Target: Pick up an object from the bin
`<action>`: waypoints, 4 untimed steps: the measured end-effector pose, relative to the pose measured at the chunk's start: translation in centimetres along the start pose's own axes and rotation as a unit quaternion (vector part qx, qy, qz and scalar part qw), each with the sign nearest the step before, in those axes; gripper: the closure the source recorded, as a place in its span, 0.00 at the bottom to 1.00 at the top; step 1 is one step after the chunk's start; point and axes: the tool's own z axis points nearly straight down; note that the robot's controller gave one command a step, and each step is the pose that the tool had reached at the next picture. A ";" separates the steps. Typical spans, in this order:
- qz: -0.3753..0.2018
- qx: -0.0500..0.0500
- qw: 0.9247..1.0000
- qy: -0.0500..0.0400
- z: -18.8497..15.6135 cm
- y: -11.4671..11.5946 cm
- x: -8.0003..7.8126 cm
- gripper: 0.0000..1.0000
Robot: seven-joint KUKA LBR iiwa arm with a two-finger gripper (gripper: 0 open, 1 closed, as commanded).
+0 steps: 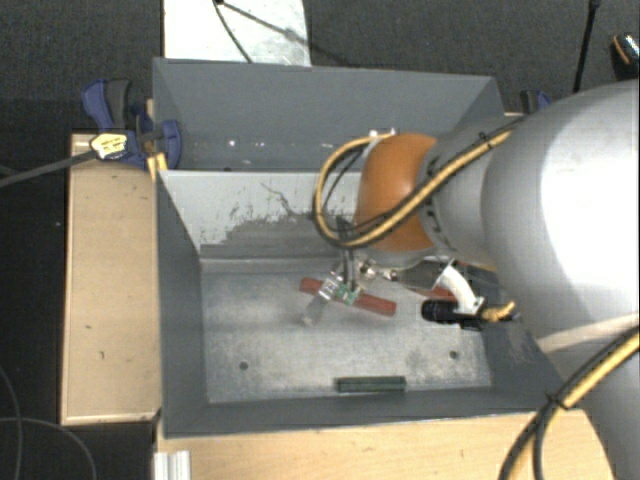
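Hangs low in the middle of the grey bin [180, 298] with the gripper [340, 295] touching or just above the long red strip [378, 307] lying flat on the floor, probably for a free approach away from the walls, though cannot tell whether open or closed.

Red-brown flat stick [378, 306], long and thin, lying flat on the bin [250, 363] floor, mid-bin toward the back wall. Runs left-right, slightly slanted (left end nearer the back). Mid part hidden, both ends show.
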 end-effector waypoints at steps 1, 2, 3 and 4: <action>0.001 -0.001 1.000 0.000 0.0 0.0 0.0 0.00; 0.001 -0.001 1.000 0.000 -0.1 0.0 0.0 1.00; 0.000 -0.003 1.000 -0.002 -5.5 0.2 -0.2 1.00; -0.003 -0.003 1.000 -0.002 -9.0 0.2 -0.3 1.00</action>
